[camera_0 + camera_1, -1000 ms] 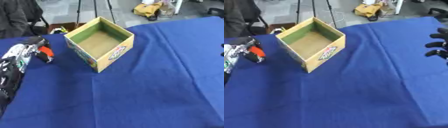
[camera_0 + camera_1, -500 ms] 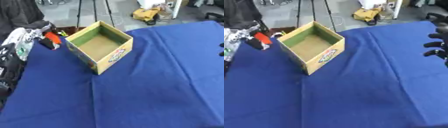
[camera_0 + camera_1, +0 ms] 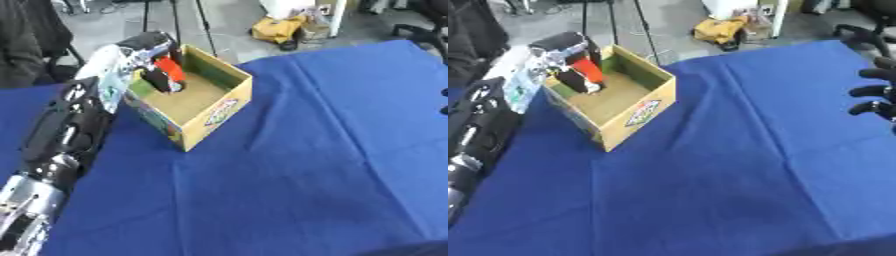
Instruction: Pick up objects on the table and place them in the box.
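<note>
— Left hand [image 3: 144, 50]?
— Closed around a red and black object [image 3: 166, 74], held just over the far-left side of the box [image 3: 206, 107], inside the rim line.
— Changed from 1 second back?
— Yes. Then sat low at the left edge of the blue tablecloth [image 3: 289, 170], well apart from the box, same object in the grip. At half a second, just beside the box's left wall. Now over the opening.
— Meaning for the task?
— Carry seemingly finished; only the release left. Object not yet resting on the box floor, as far as visible.
— Right hand [image 3: 875, 97]?
— At the right edge, fingers curled, holding nothing, idle throughout.
— Anything else on the cloth?
— Nothing further seen on the cloth. Possibly the last item; hard to confirm beyond the edges.
</note>
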`<act>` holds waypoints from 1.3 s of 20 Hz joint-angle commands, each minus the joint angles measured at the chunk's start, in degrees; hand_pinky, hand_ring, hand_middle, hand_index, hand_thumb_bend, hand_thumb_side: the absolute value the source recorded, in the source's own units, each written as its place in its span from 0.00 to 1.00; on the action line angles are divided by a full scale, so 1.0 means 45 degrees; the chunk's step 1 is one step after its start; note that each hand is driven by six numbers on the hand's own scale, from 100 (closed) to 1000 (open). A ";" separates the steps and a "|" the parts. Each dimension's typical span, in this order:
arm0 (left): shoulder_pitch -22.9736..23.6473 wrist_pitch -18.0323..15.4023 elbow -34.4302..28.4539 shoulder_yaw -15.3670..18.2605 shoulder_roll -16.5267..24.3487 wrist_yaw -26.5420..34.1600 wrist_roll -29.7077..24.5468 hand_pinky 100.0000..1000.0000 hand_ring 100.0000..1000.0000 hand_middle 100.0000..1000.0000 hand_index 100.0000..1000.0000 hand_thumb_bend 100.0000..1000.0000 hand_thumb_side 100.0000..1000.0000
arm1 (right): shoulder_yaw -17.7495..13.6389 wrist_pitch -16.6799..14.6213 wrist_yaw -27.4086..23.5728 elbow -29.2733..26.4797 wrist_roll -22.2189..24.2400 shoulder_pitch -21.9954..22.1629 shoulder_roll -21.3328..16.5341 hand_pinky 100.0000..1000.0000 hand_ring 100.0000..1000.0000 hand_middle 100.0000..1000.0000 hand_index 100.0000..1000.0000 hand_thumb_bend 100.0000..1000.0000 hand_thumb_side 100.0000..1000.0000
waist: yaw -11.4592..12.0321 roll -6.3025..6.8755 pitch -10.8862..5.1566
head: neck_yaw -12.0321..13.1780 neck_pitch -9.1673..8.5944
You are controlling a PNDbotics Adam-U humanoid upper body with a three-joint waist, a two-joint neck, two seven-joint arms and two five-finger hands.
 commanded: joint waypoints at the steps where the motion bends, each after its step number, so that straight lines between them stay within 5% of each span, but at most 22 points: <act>1: -0.0102 -0.0240 0.0254 -0.0068 0.0047 -0.0410 -0.0672 0.68 0.55 0.57 0.74 0.62 0.27 | -0.0091 -0.0028 -0.0114 -0.0137 0.0029 -0.0146 -0.0155 0.48 0.63 0.71 0.84 0.29 0.60 | 0.0047 -0.0068 -0.0167 | -0.0002 -0.0051; 4: 0.0027 -0.0359 0.0332 0.0057 0.0153 -0.0369 -0.1245 0.77 0.71 0.71 0.83 0.91 0.51 | -0.0120 -0.0030 -0.0114 -0.0128 0.0027 -0.0087 -0.0143 0.48 0.63 0.71 0.84 0.29 0.60 | 0.0165 -0.0059 -0.0185 | -0.0092 -0.0049; 6: 0.0100 -0.0325 -0.0103 0.0258 0.0341 0.0005 -0.1089 0.79 0.73 0.73 0.84 0.96 0.63 | -0.0163 -0.0042 -0.0116 -0.0123 0.0000 -0.0043 -0.0144 0.48 0.63 0.71 0.84 0.29 0.60 | 0.0281 -0.0076 -0.0202 | -0.0169 -0.0033; 10: 0.0567 -0.0239 -0.2526 0.0522 0.1158 0.2160 0.0650 0.79 0.71 0.72 0.84 0.89 0.80 | -0.0303 -0.0082 -0.0112 -0.0112 -0.0112 0.0088 -0.0183 0.48 0.63 0.71 0.84 0.28 0.60 | 0.0702 -0.0135 -0.0197 | -0.0412 -0.0034; 15: 0.1804 0.0532 -0.6403 0.1096 0.2547 0.5270 0.3564 0.75 0.65 0.67 0.80 0.83 0.82 | -0.0414 -0.0130 -0.0079 -0.0137 -0.0197 0.0158 -0.0222 0.48 0.63 0.71 0.84 0.28 0.61 | 0.1438 -0.0223 -0.0162 | -0.0743 -0.0054; 19: 0.3945 0.0983 -0.8899 0.1859 0.3301 0.8099 0.5711 0.71 0.62 0.64 0.78 0.79 0.78 | -0.0483 -0.0175 -0.0056 -0.0198 -0.0244 0.0131 -0.0241 0.48 0.63 0.71 0.84 0.28 0.60 | 0.2119 -0.0289 -0.0112 | -0.0996 -0.0065; 26: 0.7654 0.0446 -1.0074 0.2684 0.2283 1.1997 0.8147 0.70 0.63 0.64 0.78 0.77 0.83 | -0.0516 -0.0351 -0.0095 -0.0277 -0.0541 -0.0063 -0.0197 0.48 0.62 0.70 0.83 0.26 0.59 | 0.2987 -0.0438 -0.0016 | -0.1132 -0.0094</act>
